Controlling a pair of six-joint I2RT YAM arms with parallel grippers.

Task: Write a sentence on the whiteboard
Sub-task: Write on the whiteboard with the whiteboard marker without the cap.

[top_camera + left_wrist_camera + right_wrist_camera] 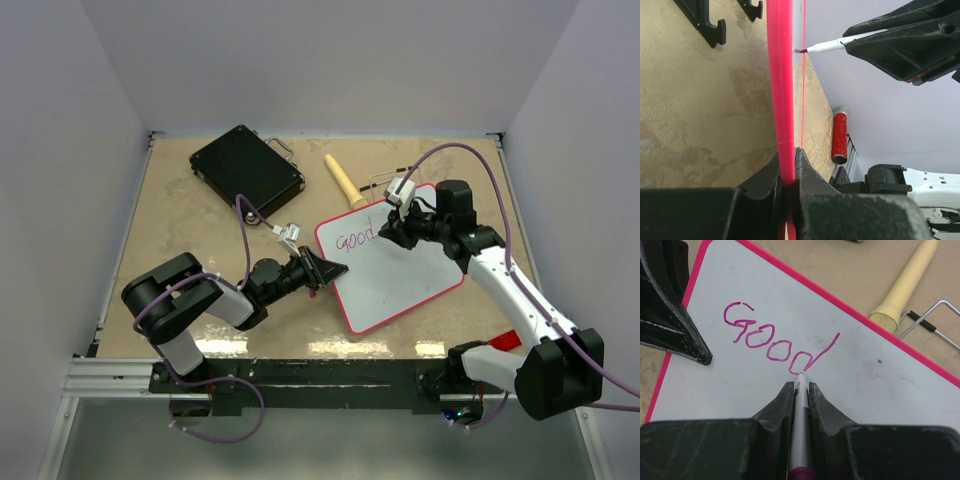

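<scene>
Whiteboard (400,280) lies at an angle on the tan table (200,220), right of centre, in the top view. The sentence (355,241) so far is one pink word, "Good", at the board's far left corner. The left gripper (328,270) is pressed together on the board's left edge. The right gripper (390,230) hangs over the far corner, pinching a marker (384,226). A black case (245,170) sits far left, a wooden handle (342,180) lies just beyond the board, and a red tube (505,340) lies near the right arm's base.

The left wrist view shows the whiteboard rim (780,100) edge-on, clamped between the closed fingers (810,175). The marker's dark red tip (822,47) meets the board face. The red tube (840,137) lies on the table beyond.

From the right wrist, the fingers (777,405) squeeze the marker (801,440), and its tip rests at the foot of the "d". The left gripper's black fingers (670,315) show at the board's left edge, and the wooden handle (905,285) lies past the far rim beside a wire loop (935,320).
</scene>
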